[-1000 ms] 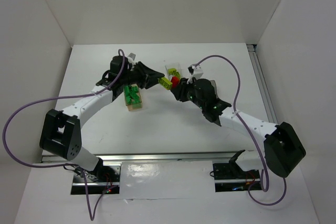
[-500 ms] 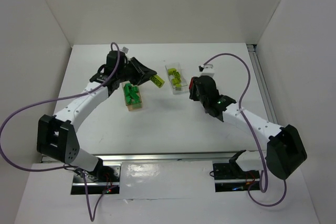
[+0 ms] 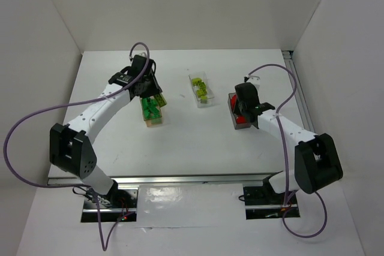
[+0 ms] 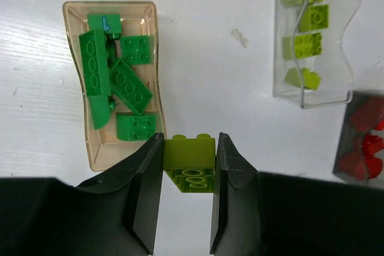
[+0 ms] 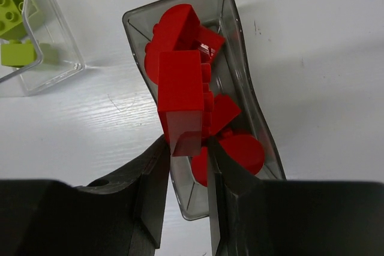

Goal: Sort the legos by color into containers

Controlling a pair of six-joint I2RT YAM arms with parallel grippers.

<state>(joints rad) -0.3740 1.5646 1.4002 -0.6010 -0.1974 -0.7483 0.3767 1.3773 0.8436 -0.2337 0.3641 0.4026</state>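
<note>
**Item 1. White flat table** (image 3: 198, 142). Carries everything below.

**Item 2. Left gripper** (image 4: 189, 142), black, two-fingered. It is clenched on a lime yellow-green studded plastic brick (image 4: 189, 163). The pads press on the brick's two flat side walls, above the table just beside the near corner of Item 4.

**Item 3. Right gripper** (image 5: 186, 142), same make. It is clamped on a red rectangular plastic brick (image 5: 180, 88), held over the open top of Item 6.

**Item 4. Translucent peach-orange rectangular tray** (image 4: 102, 155). Holds the dark green studded bricks (image 4: 129, 85), lying jumbled.

**Item 5. Clear colourless rectangular tray** (image 4: 336, 70), well apart from Item 4. Holds the other lime bricks (image 4: 309, 43) in a rough row. This is the likely home for the brick in Item 2.

**Item 6. Smoke-tinted translucent rectangular tray** (image 5: 252, 94), near Item 5. Holds the red pieces (image 5: 240, 151), piled up.

**Handling note, bricks.** Judged to be very light, rigid and not fragile. The moulded faces are smooth, so a brick could twist or slip in a shallow pinch.
- Best hold: across two opposite flat side walls, pads centred, clear of the studs.
- Release low inside the tray, since a dropped brick may bounce out.

**Handling note, trays.** Thin-walled and probably light, so a finger catching a rim could slide or tip one.
</note>
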